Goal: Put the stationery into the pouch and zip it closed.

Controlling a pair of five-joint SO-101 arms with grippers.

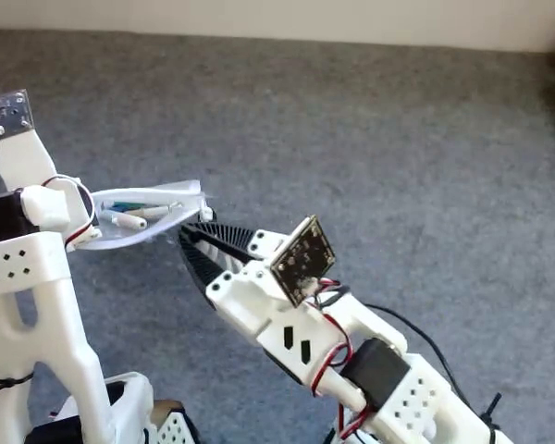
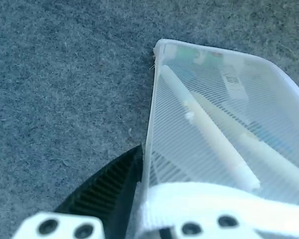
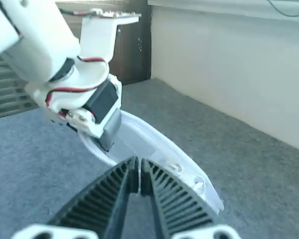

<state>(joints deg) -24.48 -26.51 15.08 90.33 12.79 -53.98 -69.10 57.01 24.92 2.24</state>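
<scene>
A translucent pouch (image 1: 153, 215) hangs a little above the grey carpet, with white pens (image 1: 129, 220) lying inside it. My left gripper (image 1: 74, 222) is shut on one end of it. In the left wrist view the pouch (image 2: 214, 114) sits between the black finger and the white jaw of the left gripper (image 2: 142, 186), and two white pens (image 2: 204, 124) show through the striped wall. My right gripper (image 1: 185, 233) has its black fingers closed together, tips a little short of the pouch's other end. From the right wrist, that gripper (image 3: 139, 167) is in front of the pouch (image 3: 154, 144), not touching it.
Grey carpet (image 1: 398, 139) spreads out behind and to the right. A pale wall (image 3: 229, 64) runs along the far side, and dark furniture (image 3: 132, 45) stands past the left arm (image 3: 79, 89). Both arm bases crowd the near edge.
</scene>
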